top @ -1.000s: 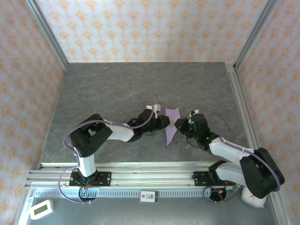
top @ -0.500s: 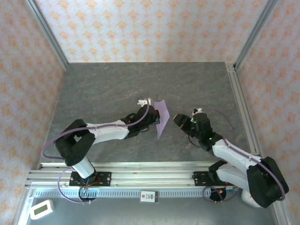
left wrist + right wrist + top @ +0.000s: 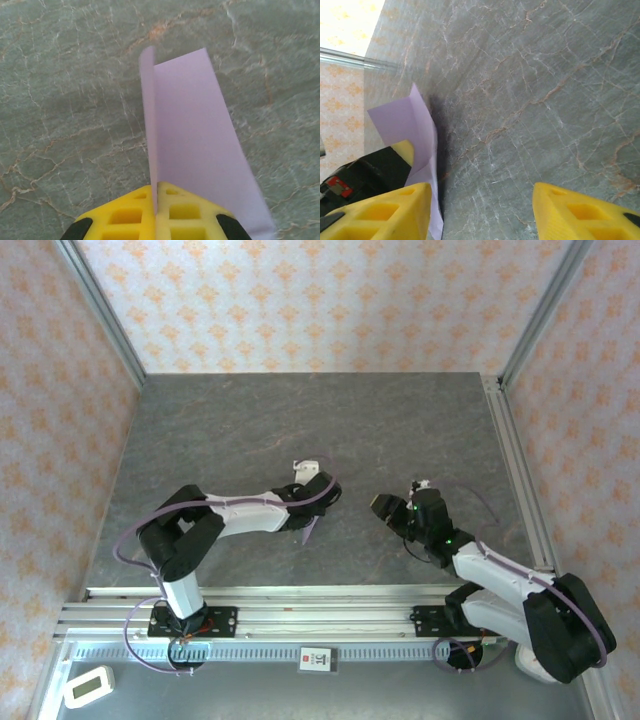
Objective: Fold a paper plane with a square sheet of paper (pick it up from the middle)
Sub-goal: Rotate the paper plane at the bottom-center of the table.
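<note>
Top cam: the L gripper is low over the middle of the grey table. A thin bit of lilac paper pokes out by it. It is seen edge-on, so its shape is hard to tell here. The R gripper sits near, to the right, w/ a gap of bare table btw the two. It is not touching the paper. A small white box lies at the near left corner, past the rail.

L wrist cam: the two yellow fingers are pressed tight together — the paper is pinched btw them. It is folded along one sharp crease. Its flaps stick out away from the fingers, over the table. One flap is wide, the other is a thin strip on the left.

R wrist cam: the R fingers stand well apart w/ nothing btw them — just table. The paper is off to the left, by the L gripper's black and yellow tip. It stands up on edge close to the table; can't tell if it touches.
</note>
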You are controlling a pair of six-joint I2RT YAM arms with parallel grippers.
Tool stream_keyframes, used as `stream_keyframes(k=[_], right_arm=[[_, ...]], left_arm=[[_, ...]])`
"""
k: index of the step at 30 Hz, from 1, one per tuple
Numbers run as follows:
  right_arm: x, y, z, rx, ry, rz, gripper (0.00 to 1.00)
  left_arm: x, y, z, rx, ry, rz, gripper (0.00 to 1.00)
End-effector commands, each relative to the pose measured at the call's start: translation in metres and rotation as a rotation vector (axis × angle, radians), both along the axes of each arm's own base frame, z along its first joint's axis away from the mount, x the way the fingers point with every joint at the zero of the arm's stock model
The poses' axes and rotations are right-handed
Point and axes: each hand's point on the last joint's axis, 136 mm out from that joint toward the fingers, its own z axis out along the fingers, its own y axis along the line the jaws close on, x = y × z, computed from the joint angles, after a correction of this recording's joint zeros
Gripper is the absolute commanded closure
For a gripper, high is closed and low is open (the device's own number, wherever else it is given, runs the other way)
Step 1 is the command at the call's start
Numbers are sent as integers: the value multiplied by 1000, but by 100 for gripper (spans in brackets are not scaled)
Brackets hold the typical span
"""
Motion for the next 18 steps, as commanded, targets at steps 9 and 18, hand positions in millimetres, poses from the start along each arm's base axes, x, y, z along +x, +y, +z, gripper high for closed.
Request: stream_keyframes(k=[9,18], right_arm=[[0,4,8,24,-32,9,48],[-1,4,4,20,-26,15,49]], left_arm=[[-8,5,-11,112,14,-45,56],[-8,1,-17,112,24,-66,37]])
